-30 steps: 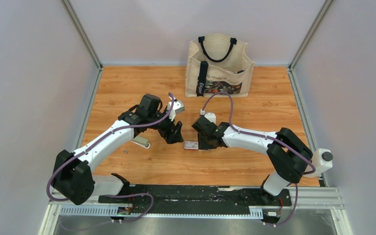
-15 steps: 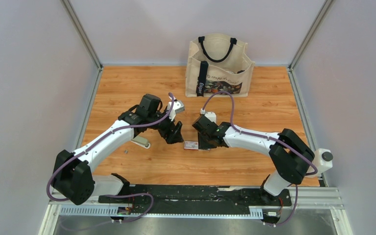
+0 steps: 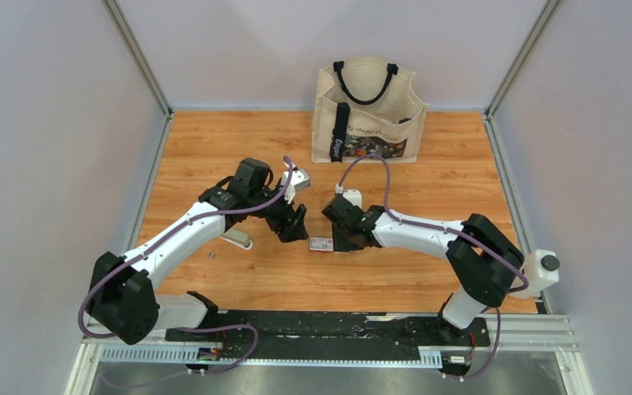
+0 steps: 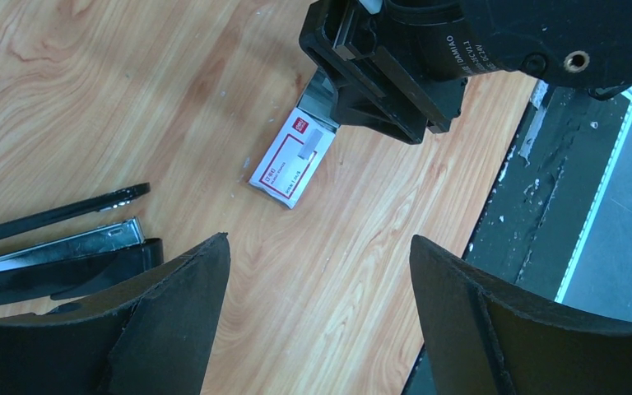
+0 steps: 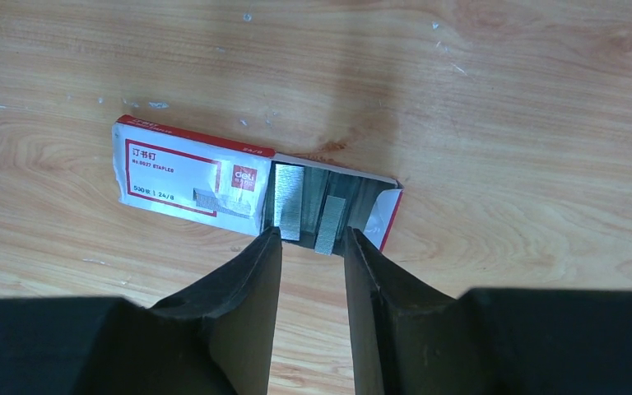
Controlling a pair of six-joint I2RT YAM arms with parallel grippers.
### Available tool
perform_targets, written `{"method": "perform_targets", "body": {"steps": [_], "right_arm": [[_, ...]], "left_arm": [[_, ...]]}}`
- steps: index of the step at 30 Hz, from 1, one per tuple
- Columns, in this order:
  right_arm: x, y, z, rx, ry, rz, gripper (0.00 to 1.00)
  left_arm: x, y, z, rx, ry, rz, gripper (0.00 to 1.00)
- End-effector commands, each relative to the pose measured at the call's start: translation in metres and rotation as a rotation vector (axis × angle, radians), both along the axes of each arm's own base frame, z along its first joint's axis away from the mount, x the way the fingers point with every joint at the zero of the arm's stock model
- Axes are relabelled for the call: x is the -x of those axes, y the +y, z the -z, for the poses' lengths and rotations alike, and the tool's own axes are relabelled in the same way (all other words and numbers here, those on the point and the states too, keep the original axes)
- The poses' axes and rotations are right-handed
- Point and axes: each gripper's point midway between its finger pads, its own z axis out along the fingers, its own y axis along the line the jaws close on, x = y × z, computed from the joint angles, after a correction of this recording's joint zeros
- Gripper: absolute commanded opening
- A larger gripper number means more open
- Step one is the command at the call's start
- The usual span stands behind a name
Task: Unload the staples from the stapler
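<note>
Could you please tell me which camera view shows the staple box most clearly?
The right wrist view: the staple box lies close up, its label and open end plain before the right gripper. The left wrist view shows it smaller, one end at that gripper; the top view, tiny.

Table (image 3: 428,280): wood-grain board, smooth, low sheen, small pale scuffs.
Box (image 5: 177,177): thin printed card, white and red, slightly glossy, creased.
Staples (image 5: 329,222), in the box's open end at 3 o'clock: bright grey metal, finely ribbed.
Stapler (image 4: 58,247), at 9 o'clock in the left wrist view: glossy black arm over a shiny metal channel.
Bag (image 3: 368,111), at 12 o'clock on the table: unbleached woven cloth with black webbing straps.
Left gripper (image 4: 319,247) and right gripper (image 5: 313,239): matt black plastic fingers.
Arm shells (image 3: 189,226): smooth white plastic.
</note>
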Motion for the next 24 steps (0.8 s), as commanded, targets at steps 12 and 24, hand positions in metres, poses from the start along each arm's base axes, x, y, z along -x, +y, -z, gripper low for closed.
{"method": "perform_targets", "body": {"steps": [12, 24], "right_arm": [[-0.014, 0.023, -0.014, -0.074, -0.048, -0.016, 0.37], [-0.012, 0.027, -0.006, -0.083, -0.027, -0.026, 0.37]], "left_arm": [[0.002, 0.0, -0.008, 0.011, -0.048, 0.028, 0.88], [0.002, 0.0, -0.009, 0.014, -0.05, 0.03, 0.88]]}}
